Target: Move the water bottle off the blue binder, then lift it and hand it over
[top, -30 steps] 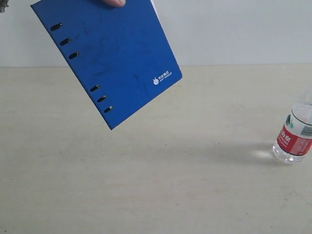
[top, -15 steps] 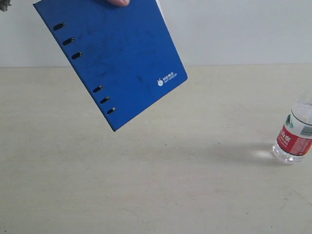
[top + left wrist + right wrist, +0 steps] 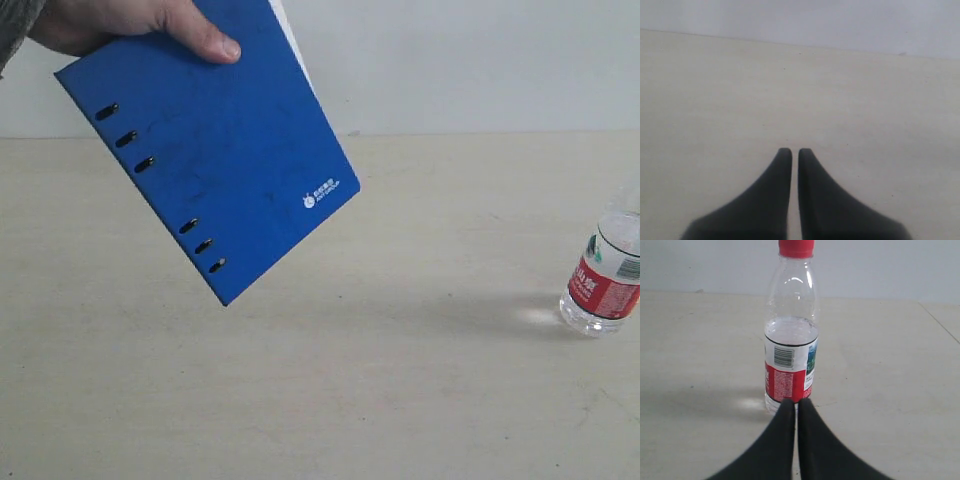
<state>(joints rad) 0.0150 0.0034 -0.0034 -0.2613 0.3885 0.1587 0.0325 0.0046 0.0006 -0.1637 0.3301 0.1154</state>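
The water bottle [image 3: 604, 278] stands upright on the desk [image 3: 400, 390] at the exterior view's right edge, red-capped and partly filled; its red-and-white label carries a barcode and print too fine to read; the right end effector [image 3: 796, 403] points at its base, fingers all but closed, gripping nothing. Open desk lies between it and the blue binder [image 3: 215, 150], held tilted aloft by a hand [image 3: 120, 25], its white logo lettering illegible; the left end effector [image 3: 795, 152] is likewise nearly closed and empty.
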